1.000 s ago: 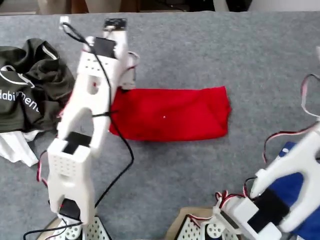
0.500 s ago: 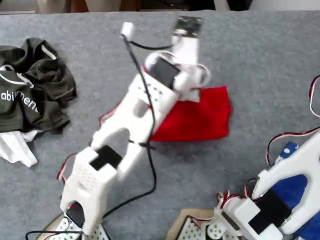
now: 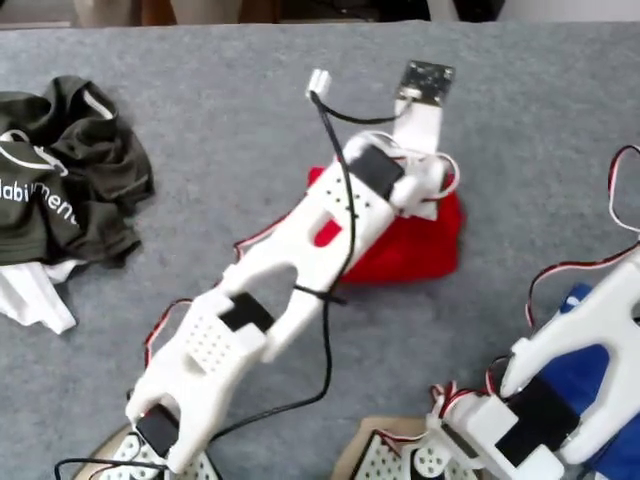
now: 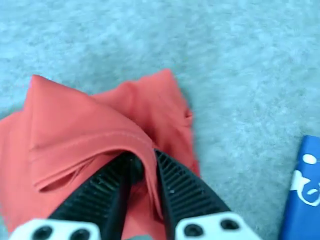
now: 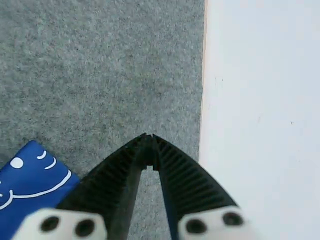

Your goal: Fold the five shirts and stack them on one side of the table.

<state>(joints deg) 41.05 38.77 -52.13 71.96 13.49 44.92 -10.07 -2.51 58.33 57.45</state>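
The red shirt (image 3: 425, 245) lies right of the table's middle, its left part lifted and doubled over toward the right. My left arm (image 3: 330, 215) stretches diagonally across to it. In the left wrist view my left gripper (image 4: 145, 162) is shut on a fold of the red shirt (image 4: 90, 130). A folded blue shirt (image 3: 580, 370) sits at the near right, under my right arm. My right gripper (image 5: 148, 145) is shut with nothing in it, above grey table beside the blue shirt (image 5: 25, 175).
A crumpled dark green shirt (image 3: 65, 170) and a white shirt (image 3: 30, 295) lie in a heap at the far left. The blue shirt's corner (image 4: 302, 190) lies close to the red one. The table's right edge (image 5: 204, 75) runs beside my right gripper.
My left gripper has swung from the red shirt's left end over to the right, pulling that end across the shirt. The right arm has stayed put.
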